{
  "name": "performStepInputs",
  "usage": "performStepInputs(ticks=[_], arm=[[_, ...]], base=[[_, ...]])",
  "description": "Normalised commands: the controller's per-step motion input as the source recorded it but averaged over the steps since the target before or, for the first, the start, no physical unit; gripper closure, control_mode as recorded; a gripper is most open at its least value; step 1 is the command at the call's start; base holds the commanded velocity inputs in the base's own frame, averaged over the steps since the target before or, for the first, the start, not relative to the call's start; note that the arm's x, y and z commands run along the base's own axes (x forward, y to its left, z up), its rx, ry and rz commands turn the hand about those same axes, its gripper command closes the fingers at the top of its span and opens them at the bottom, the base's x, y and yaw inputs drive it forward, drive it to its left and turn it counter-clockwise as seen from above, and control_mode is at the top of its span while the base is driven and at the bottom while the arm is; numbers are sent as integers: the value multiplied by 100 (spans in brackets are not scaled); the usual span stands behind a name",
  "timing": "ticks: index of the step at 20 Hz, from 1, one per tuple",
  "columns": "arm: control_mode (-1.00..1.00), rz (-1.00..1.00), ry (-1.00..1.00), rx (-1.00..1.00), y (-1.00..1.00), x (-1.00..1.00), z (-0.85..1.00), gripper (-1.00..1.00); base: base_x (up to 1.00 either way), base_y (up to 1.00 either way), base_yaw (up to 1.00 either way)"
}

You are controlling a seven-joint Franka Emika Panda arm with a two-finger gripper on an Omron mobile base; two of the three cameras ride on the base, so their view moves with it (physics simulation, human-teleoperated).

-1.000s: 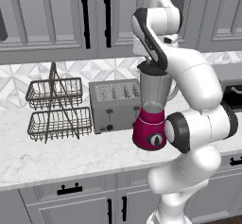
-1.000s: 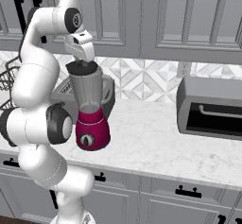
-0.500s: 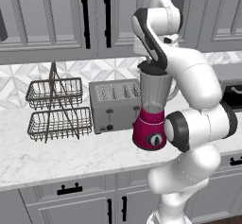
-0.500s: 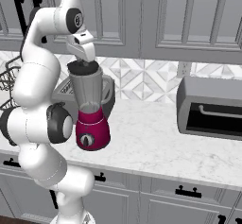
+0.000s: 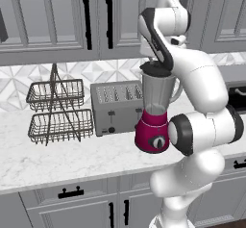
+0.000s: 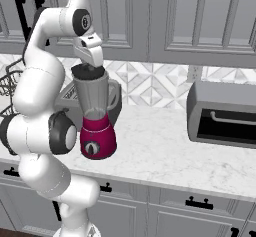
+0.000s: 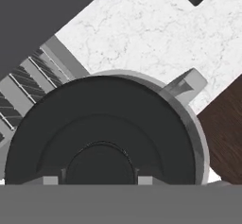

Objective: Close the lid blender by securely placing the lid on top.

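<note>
Now lid (image 7: 101,128) atop blender (image 5: 154,111).

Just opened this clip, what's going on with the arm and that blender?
A white Franka arm reaches over the counter with its gripper directly above the blender, which stands beside a silver toaster. The black lid sits at the jar's mouth; from the hand view it covers nearly the whole rim, with the jar's handle sticking out to one side. Whether the fingers grip the lid or have let go can't be told, nor whether it is fully seated.
</note>
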Motion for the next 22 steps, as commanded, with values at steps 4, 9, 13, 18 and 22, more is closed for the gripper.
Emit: performStepInputs(ticks=[4, 9, 13, 18, 22], arm=[[-100, -8, 3, 0, -46, 6, -34, 100], [-100, -8, 4, 0, -56, 0, -22, 100], [-100, -5, 21, 0, -47, -2, -1, 100], [-100, -1, 31, -2, -15, -1, -35, 100], [-100, 0, 13, 0, -2, -1, -30, -100]], base=[[0, 0, 0], [0, 0, 0], [0, 0, 0], [0, 0, 0], [0, 0, 0]])
